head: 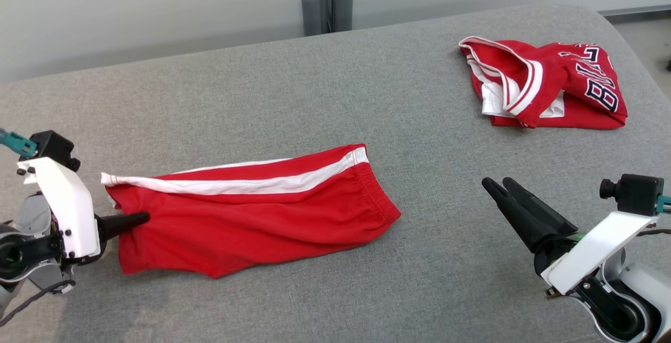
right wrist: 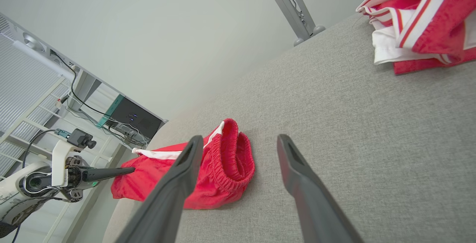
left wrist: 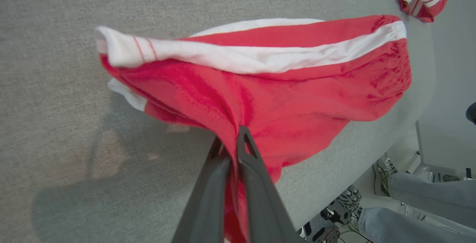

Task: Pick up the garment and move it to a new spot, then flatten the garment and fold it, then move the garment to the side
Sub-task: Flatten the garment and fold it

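the left gripper (head: 142,219) is clamped on the left edge of the red shorts (head: 262,217); right of the shorts, the right gripper (head: 496,182) has its fingers apart.

White wrist plates (head: 68,212), dark fingers (head: 126,222); teal plugs (head: 13,142)

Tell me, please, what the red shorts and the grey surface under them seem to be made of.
The red shorts: soft matte knit, perhaps cotton or polyester; they drape and wrinkle. The grey surface: coarse woven-looking fabric, matte, speckled weave.
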Motion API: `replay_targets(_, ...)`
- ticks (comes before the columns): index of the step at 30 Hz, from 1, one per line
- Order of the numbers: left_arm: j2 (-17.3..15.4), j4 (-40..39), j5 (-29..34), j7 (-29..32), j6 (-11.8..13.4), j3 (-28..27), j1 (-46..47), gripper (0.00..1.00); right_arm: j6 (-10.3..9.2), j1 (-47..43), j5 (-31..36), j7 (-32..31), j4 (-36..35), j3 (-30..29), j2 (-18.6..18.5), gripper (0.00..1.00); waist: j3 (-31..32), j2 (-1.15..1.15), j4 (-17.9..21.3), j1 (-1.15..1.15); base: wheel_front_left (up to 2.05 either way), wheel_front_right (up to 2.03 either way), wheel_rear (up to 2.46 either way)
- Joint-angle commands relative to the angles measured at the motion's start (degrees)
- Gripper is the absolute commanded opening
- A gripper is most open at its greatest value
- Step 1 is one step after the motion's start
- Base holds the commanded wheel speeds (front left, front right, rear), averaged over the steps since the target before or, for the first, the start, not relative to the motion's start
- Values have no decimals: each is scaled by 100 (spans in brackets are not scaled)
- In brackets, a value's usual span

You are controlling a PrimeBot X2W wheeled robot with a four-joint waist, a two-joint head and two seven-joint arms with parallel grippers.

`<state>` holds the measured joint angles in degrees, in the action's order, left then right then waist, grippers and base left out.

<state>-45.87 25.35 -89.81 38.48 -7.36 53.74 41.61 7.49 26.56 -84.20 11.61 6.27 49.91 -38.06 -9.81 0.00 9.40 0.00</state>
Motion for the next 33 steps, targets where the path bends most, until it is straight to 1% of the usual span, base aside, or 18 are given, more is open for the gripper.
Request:
replay_targets(1, 6, 31, 9, -37, -23, -16, -71, 0, 1, -70, -22, -29, -14, -13, -38, 100, 43, 0, -14, 0, 0, 0, 0)
replay_targets(9, 46, 126, 104, -212, -23, -9, -162, 0, 1, -136, 26, -86, -8, -24, -47, 100, 97, 0, 19, 0, 0, 0, 0)
replay_targets(10, 42, 151, 127, -194, -23, 20, -166, 79, 1, -134, 31, -89, -9, -27, -42, 100, 101, 0, 23, 0, 0, 0, 0)
replay_targets(11, 37, 167, 150, -166, -24, 53, -170, 100, 1, -128, 45, -85, -11, -31, -35, 100, 107, 0, 24, 0, 0, 0, 0)
replay_targets(15, 5, 193, 282, -279, -24, 41, -90, 100, 1, -130, 120, -12, -26, -66, -9, 100, 148, 0, -10, 0, 0, 0, 0)
replay_targets(17, -93, 112, 417, -423, -24, 13, 13, 100, 1, -157, 170, 39, 8, -113, -4, 100, 187, 0, -45, 0, 0, 0, 0)
replay_targets(20, -282, -95, 828, -889, -24, -14, 97, 100, 1, -232, 240, 132, 60, -191, -12, 100, 292, 0, -120, 0, 0, 0, 0)
replay_targets(22, -389, -280, 1086, -1334, 3, -85, 64, 100, 1, -277, 326, 199, 95, -272, -22, 100, 354, 0, -180, 0, 0, 0, 0)
replay_targets(25, -487, -614, 1354, -2186, 270, -276, -158, 100, 1, -385, 606, 300, 280, -491, 38, 100, 436, 0, -283, 0, 0, 0, 0)
replay_targets(26, -487, -614, 1354, -2186, 270, -276, -158, 100, 1, -385, 606, 300, 280, -491, 38, 100, 436, 0, -283, 0, 0, 0, 0)
replay_targets(29, -504, -980, 1499, -3075, 683, -487, -497, 100, 1, -492, 1007, 362, 486, -902, 276, 100, 490, 0, -409, 0, 0, 0, 0)
replay_targets(33, -418, -1448, 1617, -4249, 1290, -751, -1102, 100, 1, -748, 1891, 358, 546, -1793, 788, 100, 542, 0, -553, 0, 0, 0, 0)
